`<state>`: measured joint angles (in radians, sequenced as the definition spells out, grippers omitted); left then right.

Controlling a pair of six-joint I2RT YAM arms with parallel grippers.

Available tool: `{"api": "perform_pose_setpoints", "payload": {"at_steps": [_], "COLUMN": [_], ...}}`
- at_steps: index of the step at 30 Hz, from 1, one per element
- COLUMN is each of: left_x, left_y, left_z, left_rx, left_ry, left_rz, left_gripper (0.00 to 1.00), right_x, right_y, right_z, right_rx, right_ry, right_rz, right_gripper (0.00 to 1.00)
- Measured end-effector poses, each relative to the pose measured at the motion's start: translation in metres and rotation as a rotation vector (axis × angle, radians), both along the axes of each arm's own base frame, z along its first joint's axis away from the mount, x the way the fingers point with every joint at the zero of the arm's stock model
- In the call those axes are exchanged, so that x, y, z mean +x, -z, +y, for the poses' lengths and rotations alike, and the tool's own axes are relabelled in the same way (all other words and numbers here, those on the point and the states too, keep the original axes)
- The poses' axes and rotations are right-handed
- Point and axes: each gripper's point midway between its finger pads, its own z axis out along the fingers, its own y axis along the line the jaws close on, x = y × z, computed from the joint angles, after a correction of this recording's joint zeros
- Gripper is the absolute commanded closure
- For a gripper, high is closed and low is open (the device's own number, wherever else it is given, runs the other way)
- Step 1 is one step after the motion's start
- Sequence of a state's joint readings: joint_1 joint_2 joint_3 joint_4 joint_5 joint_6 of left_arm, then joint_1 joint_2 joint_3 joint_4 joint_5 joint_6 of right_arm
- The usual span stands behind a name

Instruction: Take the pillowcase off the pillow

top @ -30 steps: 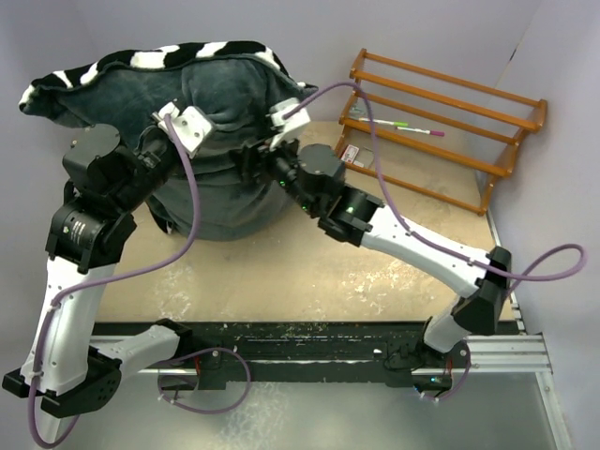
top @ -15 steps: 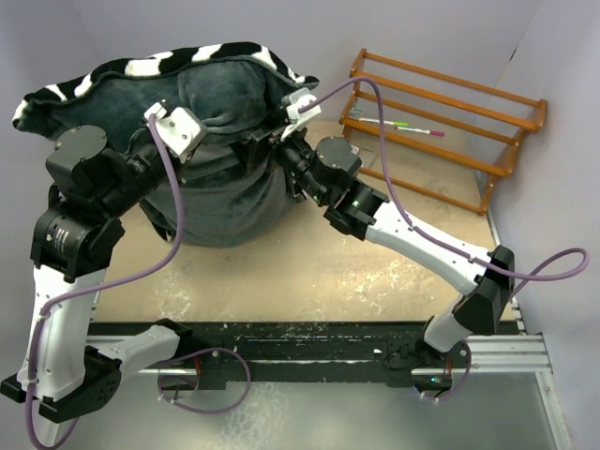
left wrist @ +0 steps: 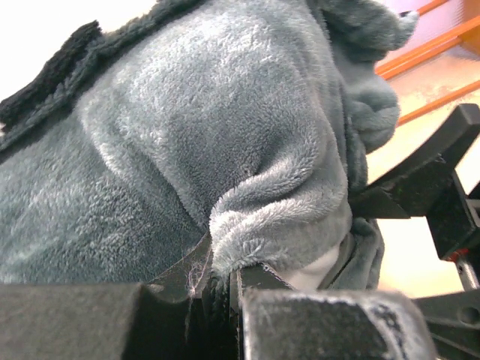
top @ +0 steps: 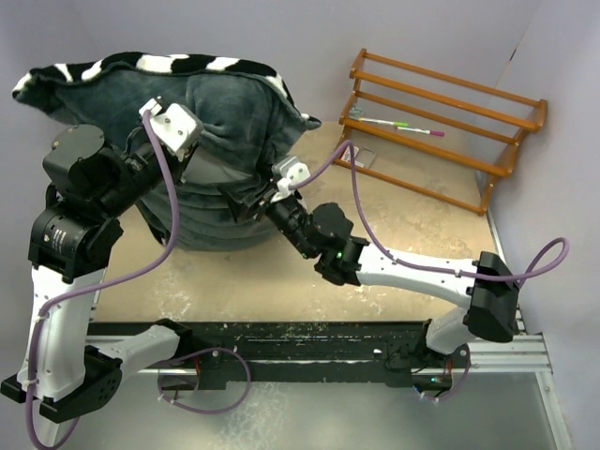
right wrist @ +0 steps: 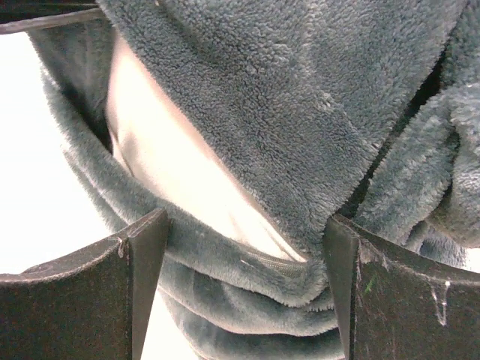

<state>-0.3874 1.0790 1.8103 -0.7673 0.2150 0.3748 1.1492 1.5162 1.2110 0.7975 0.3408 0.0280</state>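
The pillowcase (top: pixel 225 112) stands bunched at the back left, plush grey side out, with its zebra-striped edge along the top. My left gripper (top: pixel 208 169) is shut on a fold of the grey plush (left wrist: pixel 262 225) and holds it up. My right gripper (top: pixel 246 199) is open at the lower front of the bundle. Its fingers (right wrist: pixel 142 277) straddle the zippered edge of the pillowcase (right wrist: pixel 270 262) without closing on it. The white pillow (right wrist: pixel 180 172) shows through the opening above that edge. A sliver of it also shows in the left wrist view (left wrist: pixel 322 268).
A wooden rack (top: pixel 441 122) with pens on it stands at the back right. A small card (top: pixel 361 157) lies on the table in front of it. Purple walls close in the back and both sides.
My right gripper has come down from the upper right of the pillowcase to its lower front and now stands open at the zippered edge. My left gripper still holds its fold, slightly higher.
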Motion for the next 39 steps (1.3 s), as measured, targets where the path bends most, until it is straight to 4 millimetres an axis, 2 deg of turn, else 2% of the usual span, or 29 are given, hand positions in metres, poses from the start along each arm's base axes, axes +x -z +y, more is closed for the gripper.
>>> {"api": "perform_pose_setpoints", "payload": {"at_steps": [9, 16, 19, 24, 31, 35, 39], "left_x": [0.001, 0.007, 0.007, 0.007, 0.000, -0.005, -0.009], "left_y": [-0.003, -0.004, -0.004, -0.005, -0.004, -0.003, -0.004], "left_z": [-0.001, 0.000, 0.000, 0.000, 0.001, 0.000, 0.000], "left_rx": [-0.022, -0.026, -0.027, -0.027, -0.025, -0.035, -0.036], "left_ry": [-0.003, -0.022, -0.024, -0.022, -0.011, -0.003, 0.009], "left_rz": [0.001, -0.002, -0.003, -0.002, 0.010, 0.025, 0.030], "left_gripper": [1.00, 1.00, 1.00, 1.00, 1.00, 1.00, 1.00], "right_x": [-0.019, -0.082, -0.092, -0.070, -0.015, 0.011, 0.027], "right_y": [-0.014, -0.034, -0.033, -0.032, -0.059, -0.052, -0.043], "right_z": [-0.010, -0.001, 0.009, 0.023, 0.009, 0.000, -0.011], "right_rx": [-0.003, 0.018, 0.002, -0.048, -0.009, -0.008, -0.014], "right_ry": [0.130, 0.138, 0.131, 0.141, 0.163, 0.174, 0.210], "right_rz": [-0.090, -0.197, -0.222, -0.231, -0.188, -0.137, -0.113], "right_gripper": [0.21, 0.21, 0.20, 0.19, 0.15, 0.13, 0.09]}}
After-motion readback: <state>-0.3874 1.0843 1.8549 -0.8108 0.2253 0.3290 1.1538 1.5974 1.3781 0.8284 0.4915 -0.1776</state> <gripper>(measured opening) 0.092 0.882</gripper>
